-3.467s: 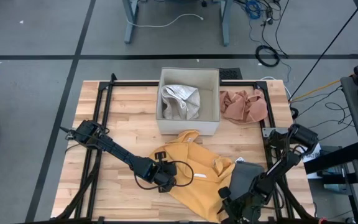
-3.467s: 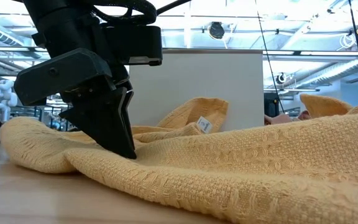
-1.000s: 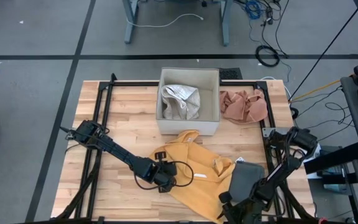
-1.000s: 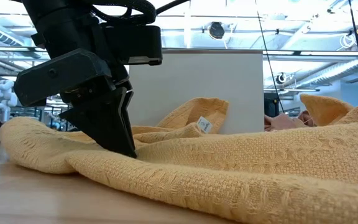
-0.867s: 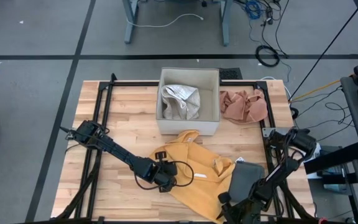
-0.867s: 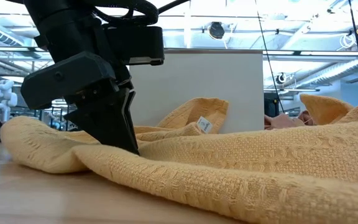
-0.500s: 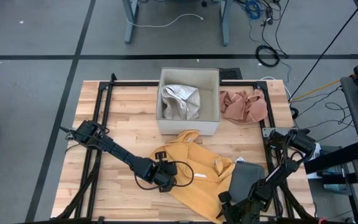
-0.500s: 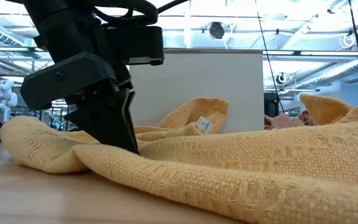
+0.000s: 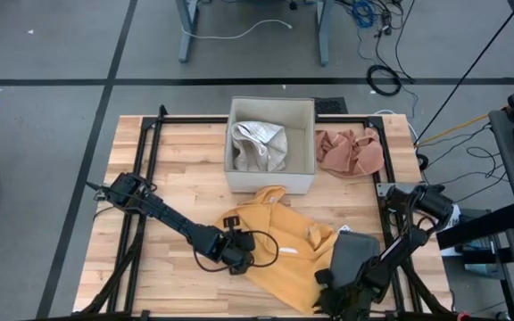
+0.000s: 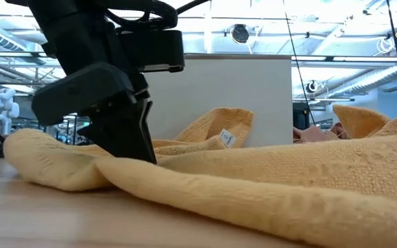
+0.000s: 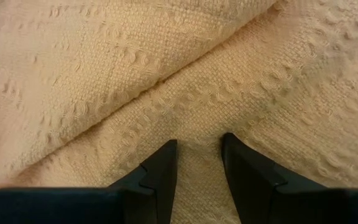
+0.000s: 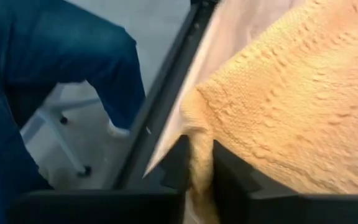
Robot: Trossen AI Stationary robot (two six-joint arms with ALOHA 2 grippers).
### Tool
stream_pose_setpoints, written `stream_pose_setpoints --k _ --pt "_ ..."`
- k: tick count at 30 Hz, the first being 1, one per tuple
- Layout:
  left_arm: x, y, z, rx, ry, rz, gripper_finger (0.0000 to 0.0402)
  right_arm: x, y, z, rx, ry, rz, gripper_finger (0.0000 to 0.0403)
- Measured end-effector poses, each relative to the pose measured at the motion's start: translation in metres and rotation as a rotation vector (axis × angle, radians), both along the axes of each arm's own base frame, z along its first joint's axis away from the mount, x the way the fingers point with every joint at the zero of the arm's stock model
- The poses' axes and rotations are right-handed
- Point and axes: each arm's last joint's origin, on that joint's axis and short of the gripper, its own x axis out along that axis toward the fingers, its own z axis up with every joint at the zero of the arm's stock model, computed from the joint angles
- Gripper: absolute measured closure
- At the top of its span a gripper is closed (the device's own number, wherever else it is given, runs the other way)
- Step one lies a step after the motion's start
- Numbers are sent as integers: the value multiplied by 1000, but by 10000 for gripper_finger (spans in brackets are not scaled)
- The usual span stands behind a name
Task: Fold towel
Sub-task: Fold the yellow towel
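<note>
The yellow towel [image 9: 284, 254] lies crumpled on the wooden table, in front of the white box [image 9: 270, 107]. My left gripper [image 9: 239, 259] stands on the towel's left part, pointing steeply down, part open over a ridge of cloth [image 11: 197, 155]; the low view shows it there too [image 10: 133, 148]. My right gripper [image 9: 324, 299] is at the towel's near right end by the table's near edge, shut on the cloth there [image 12: 201, 165]. The rest of the towel rests slack on the table. My left gripper holds its two fingers part open over a raised fold of the towel [image 11: 199, 140], slanting down from the table's left. The cloth around it lies on the table, creased toward the fingers. My right gripper pinches the towel's near edge [image 12: 197, 134] between its two fingers [image 12: 232, 174]. It comes slanting down, beside the table's near edge. The cloth beyond the fingers lies slack on the table.
The white box holds a grey-white cloth [image 9: 259, 145]. A pink cloth [image 9: 351, 152] lies to the box's right at the far right. A black frame [image 9: 145, 178] runs around the tabletop. A person's blue-trousered leg [image 12: 61, 68] stands beyond the table's near edge.
My right gripper has sunk a little onto the towel's near right end and tipped. In the low view the towel's front fold has shifted and lies lower and flatter toward the right. My left gripper stays where it was.
</note>
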Motion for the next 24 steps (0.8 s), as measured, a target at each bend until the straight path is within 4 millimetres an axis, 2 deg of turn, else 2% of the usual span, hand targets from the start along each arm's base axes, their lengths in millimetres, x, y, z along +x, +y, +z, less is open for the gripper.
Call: stream_pose_setpoints --k 2,4,9,16,21,24 --pt "1 2 0 9 -6 7 264 -3 -4 3 -33 32 11 382" --pt "1 3 0 10 -7 11 264 -6 -7 5 -62 73 23 395" --pt "2 4 0 20 -3 -7 264 -13 -15 11 -116 156 47 396" --pt "2 4 4 85 37 -123 264 -25 -24 23 -150 247 75 400" --pt "7 -5 22 200 64 -194 264 -32 -28 30 -159 296 87 400" --pt "13 -13 42 267 34 -215 264 -35 -30 34 -147 333 101 400"
